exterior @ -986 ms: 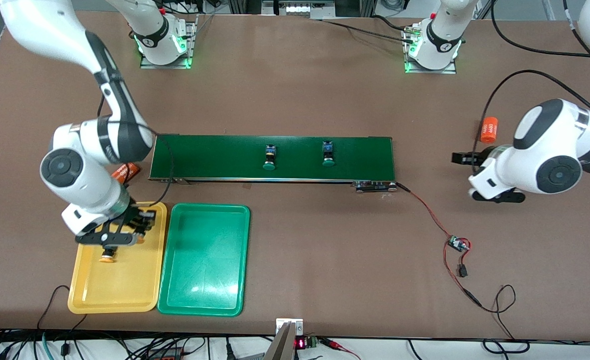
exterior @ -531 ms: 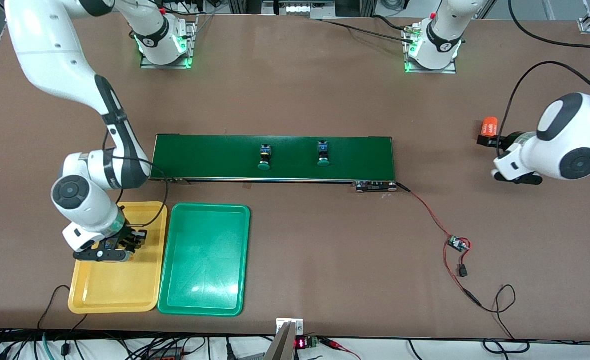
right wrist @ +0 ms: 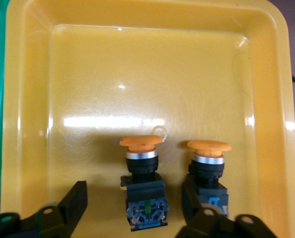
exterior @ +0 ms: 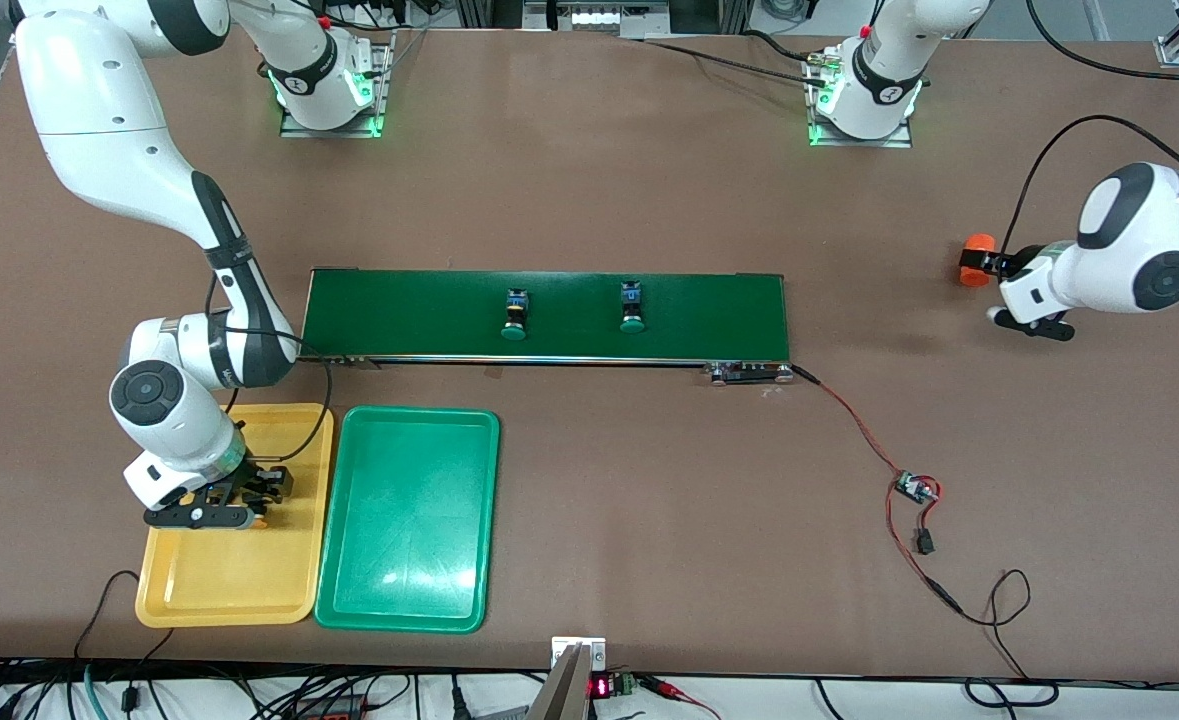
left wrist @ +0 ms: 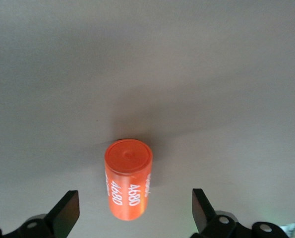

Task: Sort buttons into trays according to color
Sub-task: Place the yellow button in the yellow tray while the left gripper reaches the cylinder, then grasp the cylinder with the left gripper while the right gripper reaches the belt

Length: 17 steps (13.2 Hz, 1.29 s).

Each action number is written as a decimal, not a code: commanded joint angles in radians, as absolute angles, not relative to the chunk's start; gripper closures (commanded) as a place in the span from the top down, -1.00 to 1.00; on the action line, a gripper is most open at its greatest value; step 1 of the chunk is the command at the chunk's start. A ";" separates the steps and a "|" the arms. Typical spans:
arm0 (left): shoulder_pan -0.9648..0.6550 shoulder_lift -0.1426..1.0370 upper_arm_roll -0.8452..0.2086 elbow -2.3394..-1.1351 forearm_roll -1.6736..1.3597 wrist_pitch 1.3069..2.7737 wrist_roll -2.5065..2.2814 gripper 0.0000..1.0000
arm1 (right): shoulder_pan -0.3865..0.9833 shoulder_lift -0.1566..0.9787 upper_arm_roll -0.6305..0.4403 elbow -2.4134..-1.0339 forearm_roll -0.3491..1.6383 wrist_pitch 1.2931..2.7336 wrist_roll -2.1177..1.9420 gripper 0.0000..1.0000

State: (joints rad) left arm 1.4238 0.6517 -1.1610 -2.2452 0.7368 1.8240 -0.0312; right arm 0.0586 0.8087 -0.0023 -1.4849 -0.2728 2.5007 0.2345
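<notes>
Two buttons with yellow-orange caps [right wrist: 143, 183] [right wrist: 208, 173] lie side by side in the yellow tray [exterior: 239, 580] [right wrist: 152, 69]. My right gripper [exterior: 214, 510] [right wrist: 137, 213] is low over that tray, open, its fingers astride one button without touching it. In the front view it hides both. Two green-capped buttons [exterior: 515, 315] [exterior: 631, 308] stand on the dark-green belt [exterior: 709, 310]. The green tray [exterior: 409, 520] beside the yellow one holds nothing. My left gripper [exterior: 991, 264] [left wrist: 135, 213] is open at an orange "4680" cylinder [exterior: 974, 260] [left wrist: 128, 178] that lies between its fingertips.
A red and black cable runs from the belt's end to a small circuit board [exterior: 915, 488] on the table. A black cable [exterior: 109, 590] loops beside the yellow tray. The arm bases [exterior: 329, 90] [exterior: 864, 100] stand farthest from the front camera.
My right gripper came down into the yellow tray with a yellow-orange button and opened. My left gripper swung out to the orange cylinder. The green buttons drifted along the belt toward the right arm's end.
</notes>
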 commanded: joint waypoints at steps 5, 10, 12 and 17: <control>1.407 0.690 -1.063 -2.276 0.810 1.873 -0.015 0.80 | 0.012 0.568 0.144 -1.637 -0.272 2.292 0.331 1.00; 1.402 0.716 -1.034 -2.276 0.848 1.878 -0.012 0.01 | 0.014 0.361 0.238 -1.784 -0.134 2.148 0.380 1.00; 1.401 0.703 -1.051 -2.264 0.848 1.864 -0.011 -0.33 | 0.015 0.301 0.264 -1.868 -0.100 2.158 0.414 1.00; 1.388 0.704 -1.231 -2.079 0.838 1.757 -0.003 -0.48 | 0.021 0.201 0.346 -2.026 -0.064 2.226 0.541 1.00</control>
